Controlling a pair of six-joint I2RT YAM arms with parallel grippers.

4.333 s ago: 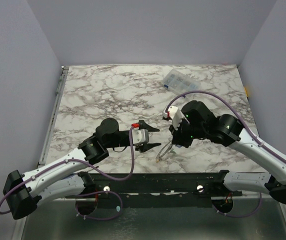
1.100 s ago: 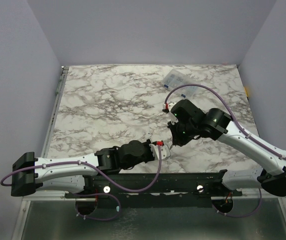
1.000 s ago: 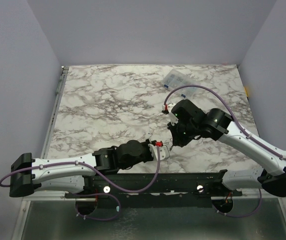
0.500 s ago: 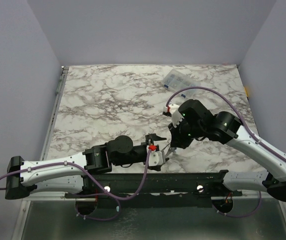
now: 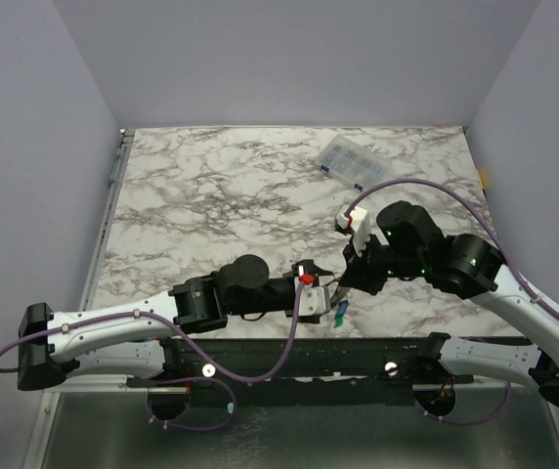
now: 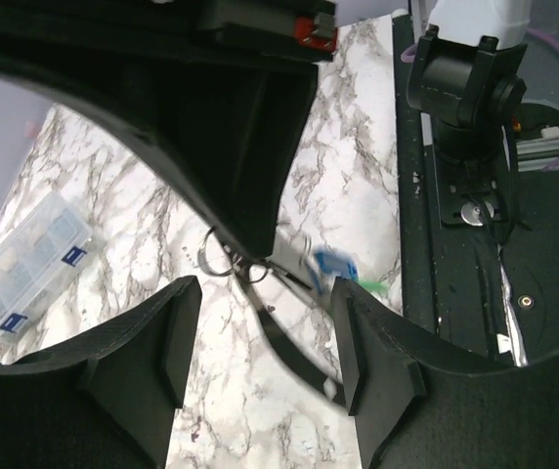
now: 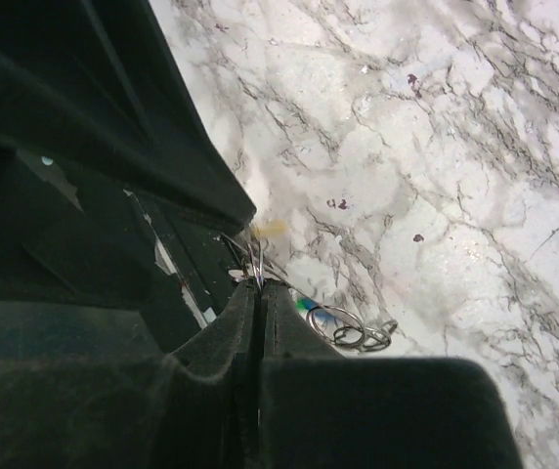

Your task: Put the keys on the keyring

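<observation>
My right gripper (image 5: 351,281) is shut on the thin grey metal keyring (image 7: 258,258), whose wire sticks out between the pressed fingertips (image 7: 246,303). A blue key (image 6: 333,265) and a green key (image 6: 371,285) hang by the ring near the table's front edge, and show in the top view (image 5: 341,311). A yellow-orange key (image 7: 271,229) is a blur past the fingertips. Small split rings (image 7: 355,330) hang from the keyring. My left gripper (image 5: 323,290) is open and empty, its fingers (image 6: 377,354) either side of the keyring's wire just short of the keys.
A clear plastic compartment box (image 5: 355,161) lies at the back right, also in the left wrist view (image 6: 25,259). The black front rail and right arm base (image 6: 465,88) run close beside the keys. The marble table (image 5: 211,195) stretches left and back.
My left arm moved a little to the right and toward the front and now sits open beside the right gripper. The right gripper rose a little with the keyring, and the blue and green keys now show.
</observation>
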